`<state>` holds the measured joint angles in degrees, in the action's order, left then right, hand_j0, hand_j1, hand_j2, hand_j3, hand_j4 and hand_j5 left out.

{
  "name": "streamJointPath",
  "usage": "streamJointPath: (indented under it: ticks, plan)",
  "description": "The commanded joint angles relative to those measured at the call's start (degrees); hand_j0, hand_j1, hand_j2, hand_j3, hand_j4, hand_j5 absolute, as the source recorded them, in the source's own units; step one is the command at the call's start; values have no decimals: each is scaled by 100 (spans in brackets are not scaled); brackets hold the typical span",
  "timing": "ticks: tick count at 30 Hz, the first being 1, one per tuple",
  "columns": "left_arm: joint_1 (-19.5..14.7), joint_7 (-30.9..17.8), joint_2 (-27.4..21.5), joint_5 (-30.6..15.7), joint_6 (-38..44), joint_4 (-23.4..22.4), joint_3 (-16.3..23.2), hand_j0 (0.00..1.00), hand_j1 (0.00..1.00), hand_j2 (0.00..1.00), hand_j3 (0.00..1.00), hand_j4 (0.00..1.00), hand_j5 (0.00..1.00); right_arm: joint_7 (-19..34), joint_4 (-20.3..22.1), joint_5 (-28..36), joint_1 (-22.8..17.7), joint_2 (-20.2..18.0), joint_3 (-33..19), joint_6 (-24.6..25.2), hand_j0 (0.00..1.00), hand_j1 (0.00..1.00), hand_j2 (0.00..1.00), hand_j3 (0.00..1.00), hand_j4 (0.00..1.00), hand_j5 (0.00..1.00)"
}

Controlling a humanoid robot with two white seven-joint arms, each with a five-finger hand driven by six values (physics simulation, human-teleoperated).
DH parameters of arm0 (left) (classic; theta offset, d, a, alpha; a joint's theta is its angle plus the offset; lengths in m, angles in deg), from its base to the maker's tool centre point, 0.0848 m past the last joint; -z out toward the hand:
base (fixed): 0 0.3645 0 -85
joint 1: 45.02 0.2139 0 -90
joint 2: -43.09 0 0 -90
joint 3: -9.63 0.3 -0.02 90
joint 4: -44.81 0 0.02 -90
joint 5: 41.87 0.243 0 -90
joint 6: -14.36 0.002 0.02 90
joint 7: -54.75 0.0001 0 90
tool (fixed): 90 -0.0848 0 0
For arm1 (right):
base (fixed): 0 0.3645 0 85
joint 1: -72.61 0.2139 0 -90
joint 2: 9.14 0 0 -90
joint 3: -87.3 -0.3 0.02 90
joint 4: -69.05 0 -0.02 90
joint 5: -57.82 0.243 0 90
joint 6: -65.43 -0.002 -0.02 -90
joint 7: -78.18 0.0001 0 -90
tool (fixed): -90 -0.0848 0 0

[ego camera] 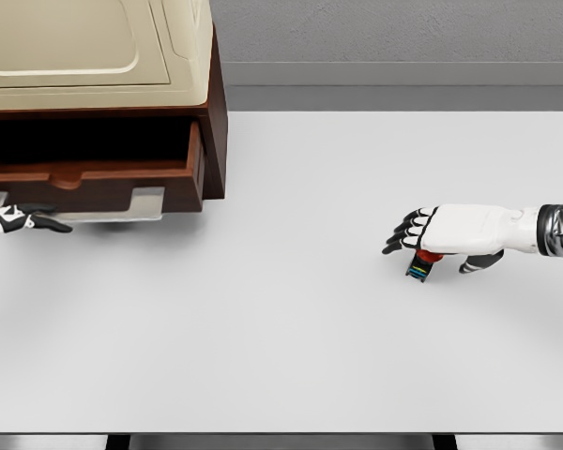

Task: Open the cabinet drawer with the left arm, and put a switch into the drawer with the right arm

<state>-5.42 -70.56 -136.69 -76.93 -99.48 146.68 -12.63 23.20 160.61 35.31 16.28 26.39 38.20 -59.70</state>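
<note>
The right hand [450, 231] reaches in from the right edge, palm down, its black-tipped fingers [405, 231] stretched out and loose, holding nothing. The switch [420, 263] lies on the white table [291, 347] directly under the palm, partly hidden by it; what shows is a small dark block with a red top and blue-green markings on its side. Well apart at the left edge, the left hand [19, 221] rests with fingers extended, just below the open drawer [94, 178] of the brown cabinet [214, 122].
</note>
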Motion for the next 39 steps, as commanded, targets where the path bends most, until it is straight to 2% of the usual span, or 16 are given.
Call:
streamJointPath:
  ticks: [1,10,21,23,25,27,39]
  plan:
    - [3,31,-66,799,-86,-88,99,100,100,100,100,100,100,-2,2,28,0,-2,-3,14,100,100,100,100,100,100]
    - [3,31,-172,773,-288,-80,134,100,100,100,100,100,100,-2,37,28,0,7,-3,14,100,100,100,100,100,100]
    - [-58,31,-180,474,-262,-80,-15,100,100,100,100,100,100,-2,46,28,0,25,-3,14,100,100,100,100,100,100]
    - [-67,31,-189,324,-226,-89,-112,100,100,100,100,100,100,-2,46,28,0,25,-3,14,94,94,94,94,94,94]
    - [-85,31,-224,219,-226,-89,-156,100,100,100,100,100,100,-2,46,28,0,16,-3,14,79,79,79,79,79,79]
    - [-93,31,-224,166,-174,-80,-226,100,100,100,100,100,100,-2,46,28,0,7,6,14,70,70,70,70,70,70]
    - [-164,31,-268,-150,-218,-80,-349,100,100,100,100,100,100,-2,37,36,0,-11,6,14,65,65,65,65,65,65]
